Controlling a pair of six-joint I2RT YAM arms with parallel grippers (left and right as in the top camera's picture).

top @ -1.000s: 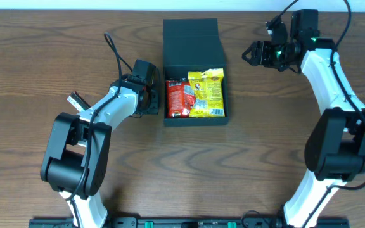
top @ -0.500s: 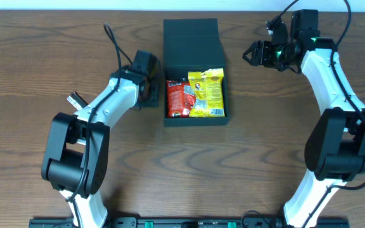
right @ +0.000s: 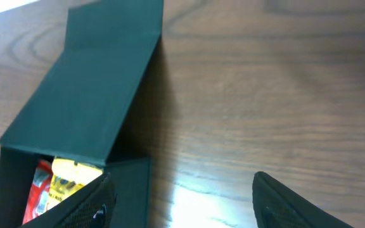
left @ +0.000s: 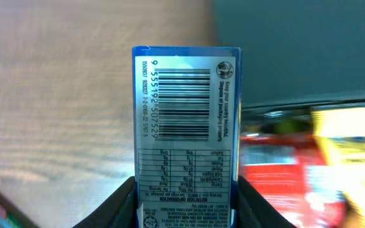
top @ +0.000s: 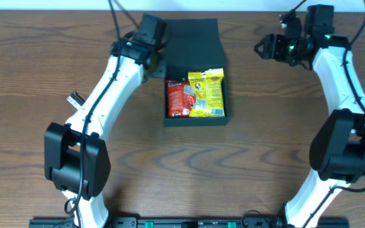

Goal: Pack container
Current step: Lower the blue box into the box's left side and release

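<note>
One dark container (top: pixel 192 38), lid open, sits between two arms, holding one red packet (top: pixel 178 98) and one yellow packet (top: pixel 208 94). At its left rear, the left gripper (left: pixel 185 199) clamps one blue packet (left: pixel 185 114). To its right, the right gripper (right: pixel 182 206) has its fingers spread apart.

The left arm (top: pixel 109 85) stretches far forward, wrist bent inward; the left end effector (left: pixel 185 202) is clamped on a blue packet (left: pixel 185 126); the right arm (top: pixel 344 76) stands at the far right; the right end effector (right: pixel 182 202) points left, jaws spread wide apart.
</note>
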